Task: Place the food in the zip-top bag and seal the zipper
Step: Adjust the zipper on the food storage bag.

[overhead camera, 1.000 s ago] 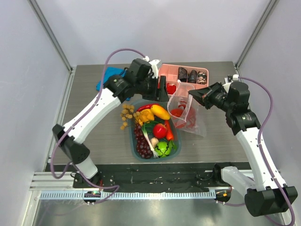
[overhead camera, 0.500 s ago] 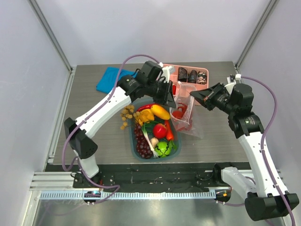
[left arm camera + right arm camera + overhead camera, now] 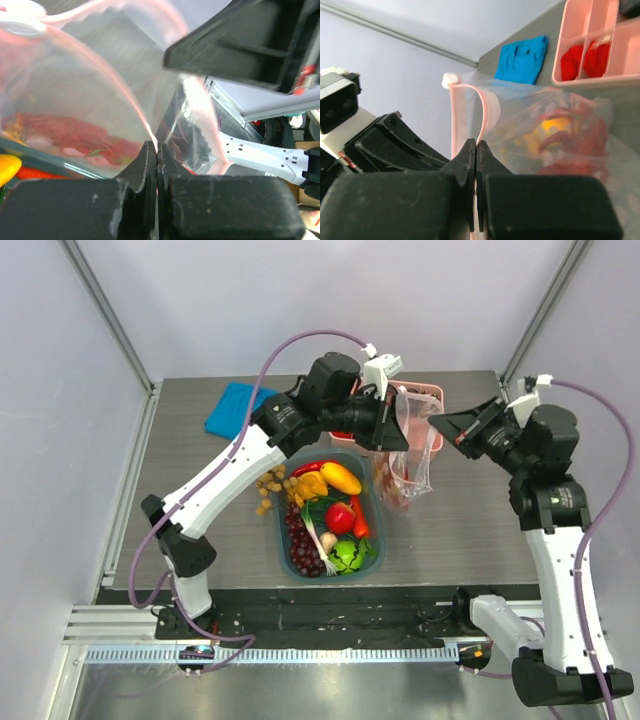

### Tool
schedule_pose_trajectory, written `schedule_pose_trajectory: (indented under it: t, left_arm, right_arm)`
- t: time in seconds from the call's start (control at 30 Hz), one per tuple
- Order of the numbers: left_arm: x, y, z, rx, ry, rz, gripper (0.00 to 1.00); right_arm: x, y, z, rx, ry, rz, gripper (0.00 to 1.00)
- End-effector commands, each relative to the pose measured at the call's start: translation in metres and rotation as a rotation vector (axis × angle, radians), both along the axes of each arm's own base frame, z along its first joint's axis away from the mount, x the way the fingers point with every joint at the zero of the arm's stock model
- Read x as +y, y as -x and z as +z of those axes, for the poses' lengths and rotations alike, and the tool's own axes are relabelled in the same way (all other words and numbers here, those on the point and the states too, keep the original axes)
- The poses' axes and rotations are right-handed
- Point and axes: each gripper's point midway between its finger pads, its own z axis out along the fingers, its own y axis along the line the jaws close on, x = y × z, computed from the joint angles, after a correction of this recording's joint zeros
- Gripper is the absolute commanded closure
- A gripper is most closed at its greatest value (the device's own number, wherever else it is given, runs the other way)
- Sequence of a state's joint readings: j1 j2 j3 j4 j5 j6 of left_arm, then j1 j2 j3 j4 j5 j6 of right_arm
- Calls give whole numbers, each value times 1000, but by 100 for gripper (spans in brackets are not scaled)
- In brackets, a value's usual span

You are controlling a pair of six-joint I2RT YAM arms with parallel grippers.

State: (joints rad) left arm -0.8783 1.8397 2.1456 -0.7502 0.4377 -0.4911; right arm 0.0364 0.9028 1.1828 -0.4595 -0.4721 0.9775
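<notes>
The clear dotted zip-top bag (image 3: 410, 465) hangs above the table between both grippers. Red food (image 3: 391, 486) lies in its bottom, showing as a red lobster (image 3: 580, 131) with a yellow piece (image 3: 551, 135). My left gripper (image 3: 399, 434) is shut on the bag's pink zipper (image 3: 134, 104). My right gripper (image 3: 436, 426) is shut on the zipper (image 3: 454, 117) from the other side. The mouth gapes between the two holds. More food fills the teal tub (image 3: 281, 525): yellow fruit (image 3: 341, 478), a red ball (image 3: 339, 518), a green ball (image 3: 346, 556), a carrot (image 3: 360, 517).
The pink divided tray (image 3: 431, 392) stands behind the bag, partly hidden by my left gripper. A blue cloth (image 3: 234, 407) lies at the back left. A beige cluster (image 3: 268, 482) sits beside the tub's left wall. Grey walls close the table's left and right.
My left gripper moved right to the bag's mouth and shut on the zipper. Both arms rose, and the bag came up off the table.
</notes>
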Motion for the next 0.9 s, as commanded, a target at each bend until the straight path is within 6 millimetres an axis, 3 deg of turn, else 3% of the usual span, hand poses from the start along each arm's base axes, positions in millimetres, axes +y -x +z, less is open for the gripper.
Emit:
schedule_pose_trajectory:
  t: [0.0,0.1,0.13,0.2,0.23,0.33,0.4,0.53,0.7,0.8,0.87]
  left_arm:
    - [3,6,21,-116,46,-14,100]
    - [5,15,-19,-147,-86,-38,100]
    - [8,17,-36,-159,-143,-41,100]
    - [4,24,-45,-169,-164,-78,100]
    - [3,23,-46,-167,-167,-77,100]
    - [-3,24,-51,-160,-185,-88,100]
    - [-3,22,-56,-144,-205,-86,100]
    - [-3,22,-35,-76,-106,-90,100]
    - [-4,18,-16,-94,-68,-82,100]
    - [-4,23,-14,-106,-66,-129,100]
    - [-2,26,-17,-140,-81,-172,100]
  right_arm:
    - [-26,16,32,-158,324,-45,99]
    - [-51,26,-18,34,490,-96,99]
    - [-53,33,-52,140,514,-69,99]
    - [-47,45,-80,213,513,-5,99]
    - [-44,49,-106,275,503,31,99]
    - [-35,57,-130,333,472,91,99]
    - [-30,56,-124,303,450,110,99]
    - [-7,58,-67,116,364,198,99]
    - [-6,62,-10,-89,343,145,99]
    - [-11,62,4,-122,357,100,99]
    - [-12,62,2,-127,371,106,99]
